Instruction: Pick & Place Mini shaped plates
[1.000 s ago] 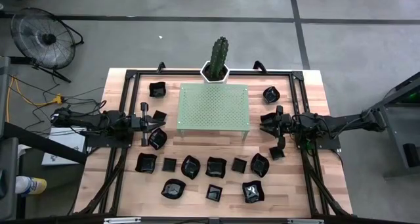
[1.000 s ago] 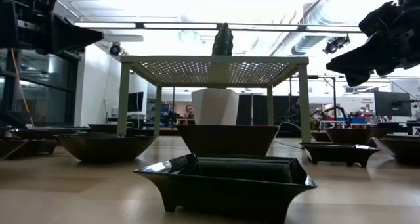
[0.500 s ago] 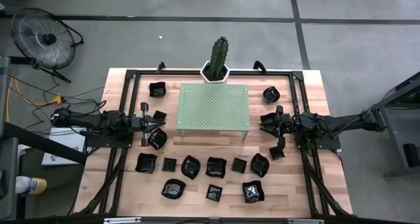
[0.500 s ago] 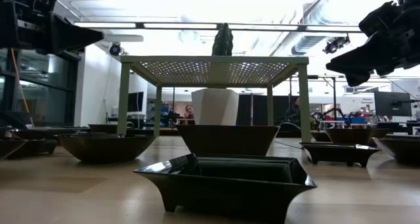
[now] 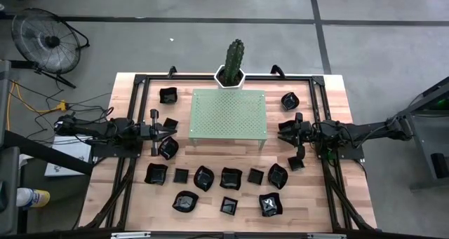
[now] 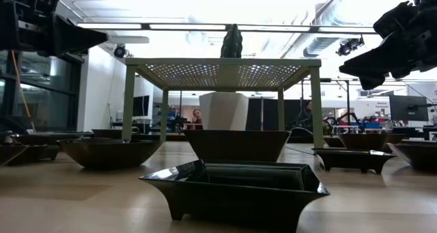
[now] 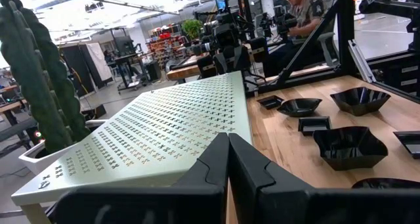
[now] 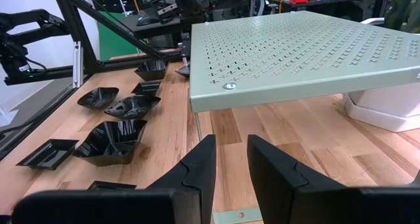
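plates [image 5: 231, 179] scattered, stand [image 5: 229, 113] seemingly bare

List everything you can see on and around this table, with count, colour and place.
Mini shaped plates: about fifteen, glossy black, mostly in rows on the near half of the table, a few beside the stand.
Perforated stand: one, pale green, table centre.
Cactus: one, green, in a white pot behind the stand.
Table: one, pale wood, with a black frame.
Fan: one, black, on the floor beyond the table's left corner.
People: at least two, one seated beyond the table's right side, another's foot at the far left.
Left gripper: shut, empty, left of the stand.
Right gripper: slightly open, empty, right of the stand.
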Controlling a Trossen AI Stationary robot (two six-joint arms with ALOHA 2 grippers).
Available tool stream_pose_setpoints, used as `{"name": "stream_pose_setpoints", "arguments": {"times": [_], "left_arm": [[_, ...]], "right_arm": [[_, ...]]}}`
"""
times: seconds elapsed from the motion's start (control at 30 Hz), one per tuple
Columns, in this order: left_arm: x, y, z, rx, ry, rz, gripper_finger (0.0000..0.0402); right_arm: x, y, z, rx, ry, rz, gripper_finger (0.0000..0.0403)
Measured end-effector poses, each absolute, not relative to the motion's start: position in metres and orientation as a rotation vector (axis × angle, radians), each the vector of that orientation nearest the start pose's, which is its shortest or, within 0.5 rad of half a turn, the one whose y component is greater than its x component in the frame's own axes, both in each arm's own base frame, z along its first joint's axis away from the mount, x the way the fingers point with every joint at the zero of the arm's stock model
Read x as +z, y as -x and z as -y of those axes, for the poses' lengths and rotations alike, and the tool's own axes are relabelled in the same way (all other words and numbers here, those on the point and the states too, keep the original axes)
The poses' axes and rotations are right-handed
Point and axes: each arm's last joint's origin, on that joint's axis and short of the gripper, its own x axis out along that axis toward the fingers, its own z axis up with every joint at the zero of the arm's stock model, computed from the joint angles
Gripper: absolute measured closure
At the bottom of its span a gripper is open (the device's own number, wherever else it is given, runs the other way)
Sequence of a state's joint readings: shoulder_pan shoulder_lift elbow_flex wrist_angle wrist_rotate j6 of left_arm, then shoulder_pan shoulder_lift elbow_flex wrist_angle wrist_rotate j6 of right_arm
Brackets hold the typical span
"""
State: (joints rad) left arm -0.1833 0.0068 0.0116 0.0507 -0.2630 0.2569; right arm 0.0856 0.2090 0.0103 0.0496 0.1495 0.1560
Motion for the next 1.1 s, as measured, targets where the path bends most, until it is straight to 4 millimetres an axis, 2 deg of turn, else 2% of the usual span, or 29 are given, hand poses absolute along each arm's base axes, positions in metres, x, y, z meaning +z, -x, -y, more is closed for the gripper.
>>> {"name": "stream_pose_setpoints", "arguments": {"times": [0.37,0.57,0.67,0.83,1.1], "left_arm": [[0.172,-0.096,0.010,0.086,-0.244,0.044,0.0401],[0.172,-0.096,0.010,0.086,-0.244,0.044,0.0401],[0.172,-0.096,0.010,0.086,-0.244,0.044,0.0401],[0.172,-0.096,0.010,0.086,-0.244,0.044,0.0401],[0.172,-0.096,0.010,0.086,-0.244,0.044,0.0401]], "right_arm": [[0.156,-0.109,-0.005,-0.073,-0.149,-0.126,0.0320],[0.161,-0.110,-0.006,-0.061,-0.329,-0.065,0.0320],[0.164,-0.110,-0.004,-0.116,-0.424,-0.072,0.0320],[0.190,-0.107,0.000,-0.212,-0.470,-0.118,0.0320],[0.237,-0.102,0.012,-0.403,-0.469,-0.338,0.0320]]}}
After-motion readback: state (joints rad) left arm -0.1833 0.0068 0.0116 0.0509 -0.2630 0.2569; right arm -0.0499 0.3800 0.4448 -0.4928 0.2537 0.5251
